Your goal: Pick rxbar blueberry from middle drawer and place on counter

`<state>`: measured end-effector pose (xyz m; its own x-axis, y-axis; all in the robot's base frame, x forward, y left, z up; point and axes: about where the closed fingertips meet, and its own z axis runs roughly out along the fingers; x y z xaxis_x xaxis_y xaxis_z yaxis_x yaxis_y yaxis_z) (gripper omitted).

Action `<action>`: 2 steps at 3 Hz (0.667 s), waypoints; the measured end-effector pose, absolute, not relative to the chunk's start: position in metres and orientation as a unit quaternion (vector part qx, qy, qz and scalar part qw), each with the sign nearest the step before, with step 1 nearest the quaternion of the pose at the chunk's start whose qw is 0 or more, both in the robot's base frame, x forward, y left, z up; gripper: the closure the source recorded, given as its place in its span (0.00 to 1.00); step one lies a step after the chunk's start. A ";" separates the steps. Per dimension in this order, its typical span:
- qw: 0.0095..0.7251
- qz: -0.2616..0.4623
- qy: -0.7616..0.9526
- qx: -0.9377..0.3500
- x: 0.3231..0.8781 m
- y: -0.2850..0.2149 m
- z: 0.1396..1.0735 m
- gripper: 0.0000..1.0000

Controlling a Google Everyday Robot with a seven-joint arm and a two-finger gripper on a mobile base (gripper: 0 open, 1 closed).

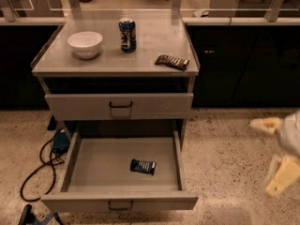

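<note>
The rxbar blueberry (143,166), a dark blue wrapper with a white patch, lies flat on the floor of the open middle drawer (93,165), right of centre and near its front. The counter (150,43) is the pale grey cabinet top above. My gripper (276,163) hangs at the far right edge of the view, over the speckled floor, well right of the drawer and clear of the bar. It holds nothing that I can see.
On the counter stand a white bowl (85,43), a blue soda can (127,34) and a dark brown ridged packet (172,62). The drawer above (119,106) is closed. A black cable and blue plug (58,142) lie on the floor left of the cabinet.
</note>
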<state>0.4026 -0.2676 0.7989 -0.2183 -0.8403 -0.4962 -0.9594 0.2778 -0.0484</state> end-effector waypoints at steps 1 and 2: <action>0.207 0.184 0.753 -0.596 0.386 -0.274 0.663 0.00; 0.194 0.173 0.741 -0.619 0.403 -0.263 0.572 0.00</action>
<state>0.4028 -0.2625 0.5725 -0.1587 -0.8507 -0.5010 -0.9846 0.1739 0.0167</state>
